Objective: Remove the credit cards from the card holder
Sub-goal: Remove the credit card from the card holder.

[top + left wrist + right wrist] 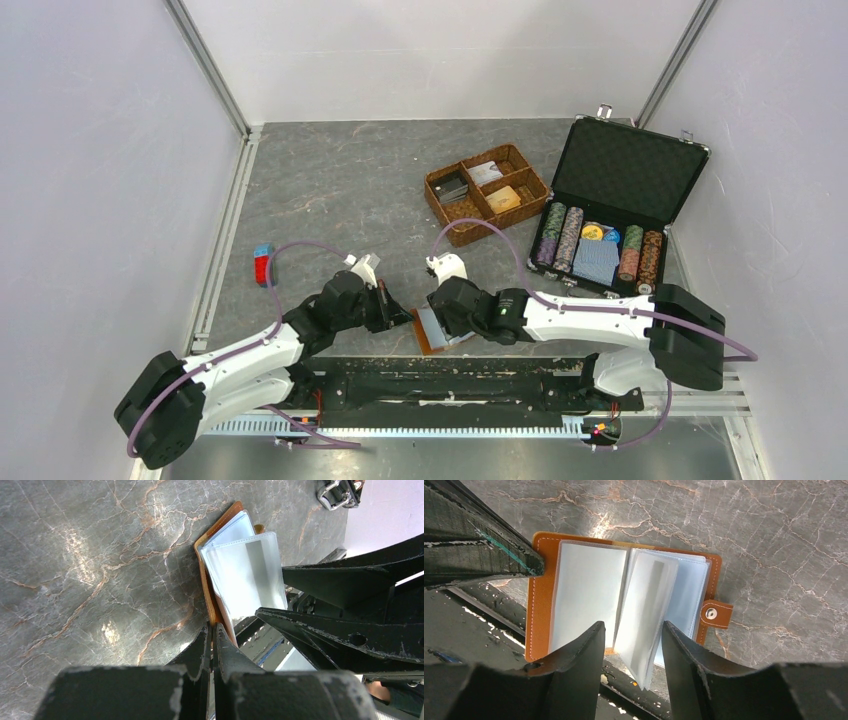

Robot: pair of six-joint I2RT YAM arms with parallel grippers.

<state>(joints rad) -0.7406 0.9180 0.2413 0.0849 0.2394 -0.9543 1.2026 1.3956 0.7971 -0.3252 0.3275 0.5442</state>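
Note:
The tan leather card holder [430, 330] lies open at the table's near edge, its snap tab [716, 613] to the right. My left gripper [213, 630] is shut on the edge of its leather cover [209, 587]. My right gripper [633, 630] is open, its jaws either side of a pale clear sleeve [644, 605] that stands up from the spine. A grey stripe shows through that sleeve; I cannot tell whether a card is inside. A golden-orange card [503, 198] lies in the woven basket. Both grippers meet over the holder in the top view, left [402, 318] and right [442, 322].
The woven brown basket [432, 190] stands mid-table at the back. An open black case [625, 160] at the back right holds poker chips [560, 238] and a blue deck [597, 262]. A red and blue block [262, 264] lies at the left. The black base rail [450, 385] runs just in front of the holder.

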